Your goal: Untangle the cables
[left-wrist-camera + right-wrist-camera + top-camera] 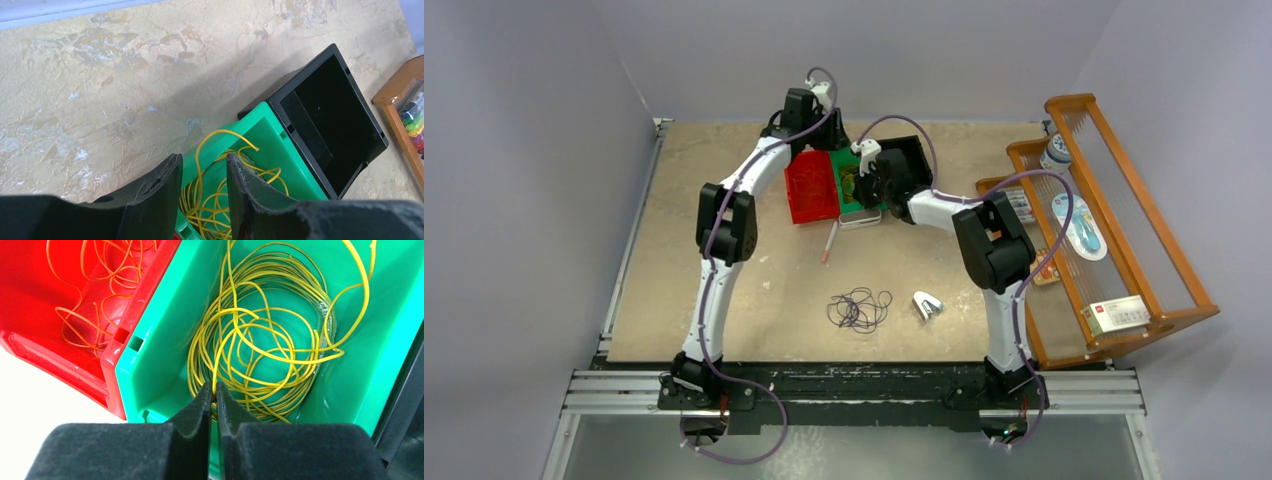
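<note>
**Thin yellow cable** in loose oval loops, lying inside the green plastic bin directly ahead of the right pincer. We see its long axis run away from the fingertips, and one free end climbs the far right wall. The right pincer's jaws are pressed together on a single yellow strand at the coil's near edge.

To this pincer's left, thin red-orange cable loops in the red plastic bin, which touches the green one.

The left pincer hangs over the green bin, jaws apart, with a yellow loop rising in the gap; we cannot tell whether it touches. The open black plastic bin lies to its right.

Dark purple cable lies flat on the tan table, much nearer the robot's base than both pincers.
</note>
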Robot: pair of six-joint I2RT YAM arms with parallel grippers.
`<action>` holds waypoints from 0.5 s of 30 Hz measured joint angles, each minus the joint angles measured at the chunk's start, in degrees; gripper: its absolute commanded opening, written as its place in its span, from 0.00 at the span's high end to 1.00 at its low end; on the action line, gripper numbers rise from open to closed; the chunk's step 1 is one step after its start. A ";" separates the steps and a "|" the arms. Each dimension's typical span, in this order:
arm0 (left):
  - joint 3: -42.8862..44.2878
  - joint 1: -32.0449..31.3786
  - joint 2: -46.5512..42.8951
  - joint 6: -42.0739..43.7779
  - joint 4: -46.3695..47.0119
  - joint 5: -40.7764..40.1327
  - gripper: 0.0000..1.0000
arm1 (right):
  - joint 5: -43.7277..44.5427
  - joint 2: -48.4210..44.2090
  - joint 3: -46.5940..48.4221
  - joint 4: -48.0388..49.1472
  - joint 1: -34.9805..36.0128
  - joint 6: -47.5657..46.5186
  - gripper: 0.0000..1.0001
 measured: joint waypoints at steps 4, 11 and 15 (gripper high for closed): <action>0.00 0.07 0.44 0.00 0.72 0.48 0.77 | -0.02 0.00 0.00 -0.20 0.00 0.00 0.92; -0.02 0.24 0.59 -0.02 0.83 1.16 0.92 | -0.17 0.00 0.00 -0.57 0.02 0.00 0.92; -0.50 0.26 0.59 -0.04 1.70 1.66 0.95 | -0.17 0.00 0.00 -0.68 0.02 0.00 0.92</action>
